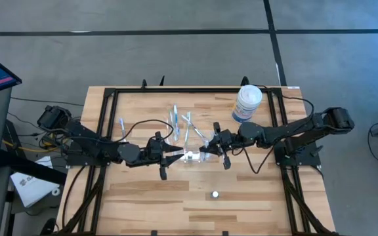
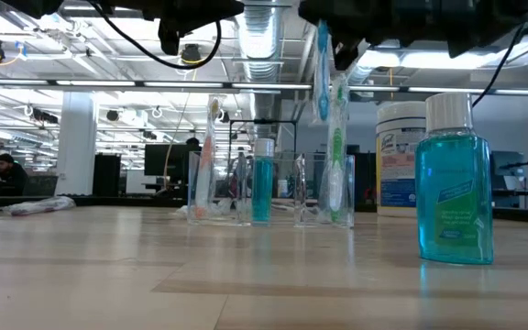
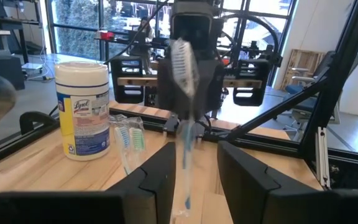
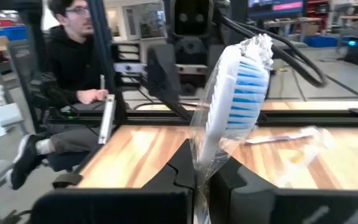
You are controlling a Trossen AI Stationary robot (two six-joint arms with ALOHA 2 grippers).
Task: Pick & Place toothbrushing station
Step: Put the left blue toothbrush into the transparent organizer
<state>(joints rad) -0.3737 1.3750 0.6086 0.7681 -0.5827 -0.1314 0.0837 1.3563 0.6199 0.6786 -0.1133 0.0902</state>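
We held a wrapped toothbrush [image 4: 232, 118] upright in our right gripper [image 1: 210, 149], jaws closed tight on its handle, just at three o'clock of the clear cup [image 1: 190, 157] at table centre, presumably so it could drop in head-up. Our left gripper [image 1: 176, 157] sat at the cup's nine o'clock, jaws partly open well above it. Spare toothbrushes [image 1: 188, 128] lay toward twelve; the white tub [image 1: 247, 103] stood at one o'clock.

both arms are matte black, built of chunky jointed segments with loose black cables looping alongside them. the left pincer [image 1: 174, 157] and the right pincer [image 1: 205, 151] end in dark, angular, wedge-shaped fingers [image 3: 154, 180].
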